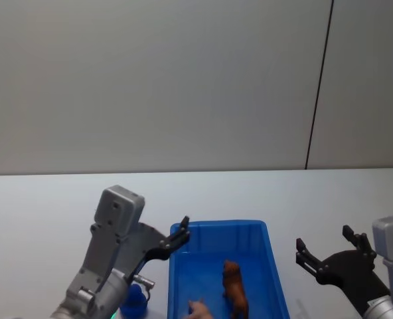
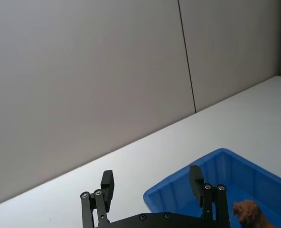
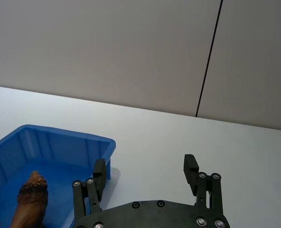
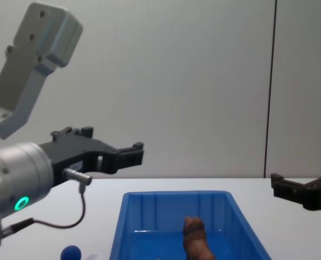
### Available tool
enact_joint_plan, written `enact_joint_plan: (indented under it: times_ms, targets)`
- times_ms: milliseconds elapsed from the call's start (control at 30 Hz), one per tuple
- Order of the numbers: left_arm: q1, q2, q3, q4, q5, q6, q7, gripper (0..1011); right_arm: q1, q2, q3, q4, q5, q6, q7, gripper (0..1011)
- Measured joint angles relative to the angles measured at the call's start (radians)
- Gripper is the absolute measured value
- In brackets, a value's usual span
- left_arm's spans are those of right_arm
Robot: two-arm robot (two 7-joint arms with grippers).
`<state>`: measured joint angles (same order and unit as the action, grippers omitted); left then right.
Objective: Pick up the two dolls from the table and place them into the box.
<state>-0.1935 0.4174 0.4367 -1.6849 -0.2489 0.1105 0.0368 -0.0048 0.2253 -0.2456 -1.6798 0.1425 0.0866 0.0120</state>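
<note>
Head view: the blue box (image 1: 216, 226) sits on the white table (image 1: 37, 199) between the two arms, with the reddish-brown doll (image 1: 235, 287) inside it, nearer its right wall. The dark blue toy (image 1: 134, 302) rests on the table just left of the box, partly covered by the left arm (image 1: 110, 252). A pale pink object (image 1: 198, 309) in the box is cut off at the frame edge and cannot be identified. The right gripper (image 1: 324, 242) hovers right of the box, fingers spread wide and empty.

Left wrist view: the left gripper (image 2: 151, 183) is by the box's far left corner, fingers wide apart and holding nothing.

Chest view: the toy's round top is unobstructed beneath the arm. A grey wall (image 4: 177, 81) with a dark vertical seam (image 4: 270, 81) stands behind.
</note>
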Motion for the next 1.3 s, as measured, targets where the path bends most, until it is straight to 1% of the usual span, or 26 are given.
enact_joint_plan:
  times_ms: [33, 100, 133, 267, 333, 433, 600, 900, 1033, 1300]
  targets:
    - [0.003, 0.003, -0.002, -0.004, -0.005, 0.007, 0.004, 1001, -0.001, 0.0, 0.0, 0.0, 0.0, 0.0, -0.001, 1001]
    - [0.02, 0.015, -0.008, -0.022, -0.03, 0.038, 0.023, 1001, -0.002, 0.001, 0.001, -0.002, 0.0, 0.0, -0.004, 1001]
    - [0.02, 0.015, -0.008, -0.022, -0.03, 0.038, 0.023, 1001, -0.002, 0.001, 0.001, -0.002, 0.0, 0.0, -0.004, 1001]
    - [0.043, 0.033, -0.019, -0.043, -0.067, 0.077, 0.049, 1001, -0.004, 0.002, 0.001, -0.003, -0.001, -0.001, -0.007, 1001]
    - [0.05, 0.038, -0.022, -0.047, -0.078, 0.088, 0.055, 1001, -0.004, 0.003, 0.002, -0.003, -0.001, -0.001, -0.008, 1001]
    - [0.065, 0.048, -0.029, -0.055, -0.107, 0.114, 0.069, 1001, -0.005, 0.003, 0.002, -0.004, -0.001, -0.001, -0.01, 1001]
    - [0.079, 0.057, -0.036, -0.056, -0.135, 0.139, 0.076, 1001, -0.006, 0.004, 0.002, -0.005, -0.001, -0.002, -0.011, 1001]
    - [0.09, 0.062, -0.045, -0.028, -0.171, 0.174, 0.066, 1001, -0.006, 0.004, 0.003, -0.005, -0.001, -0.002, -0.013, 1001]
    - [0.091, 0.061, -0.047, -0.014, -0.177, 0.184, 0.054, 1000, -0.007, 0.005, 0.003, -0.006, -0.001, -0.002, -0.013, 1001]
    - [0.086, 0.053, -0.049, 0.037, -0.186, 0.203, 0.02, 1000, -0.007, 0.005, 0.003, -0.006, -0.001, -0.001, -0.014, 1001]
